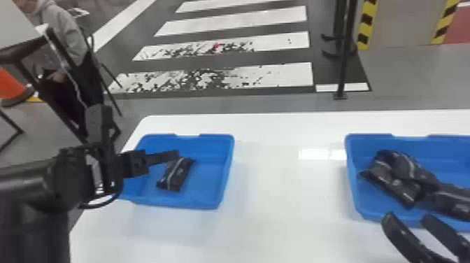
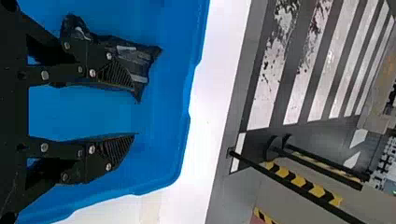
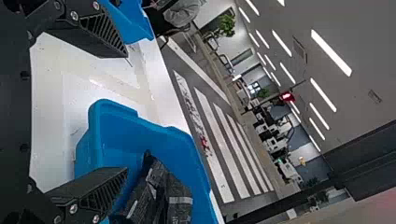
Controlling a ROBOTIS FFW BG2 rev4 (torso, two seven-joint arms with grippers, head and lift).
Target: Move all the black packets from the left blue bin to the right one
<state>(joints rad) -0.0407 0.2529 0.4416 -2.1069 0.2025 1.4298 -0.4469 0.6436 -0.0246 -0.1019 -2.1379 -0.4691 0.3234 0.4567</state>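
"What are you seeing on the left side?"

"From my seat far away, I'm seeing the left gripper (image 2: 134, 112) hanging in the left blue bin (image 1: 208, 178). Its fingers are standing a little apart and pinching nothing. One is sitting over part of the black packet (image 1: 175, 174), and the other is hanging over bare blue."

"So it's not ready to squeeze?"

"I'm thinking no. The packet is lying down low in the bin, so I'm wanting one finger on each long side first."

"How is it going to feel?"

"I'm guessing light and soft, like a little floppy bag. It's looking shiny, so maybe it's being slippery too. I'm picking the middle to hold, going across the skinny way. If I'm grabbing just an end, it could be bending and sliding out."

"Is it easy to break?"

"I'm not thinking so, but I'm hoping for a snug squeeze, not a mean one."

"And what's going on over on the right?"

"Past the white table (image 1: 279, 196), the right blue bin (image 1: 354, 182) is holding a floppy pile of black packets (image 1: 412, 171). The right gripper (image 1: 408, 217) is waiting by that bin's near edge, its fingers spread with nothing in them. I'm wanting the left packet joining that pile."
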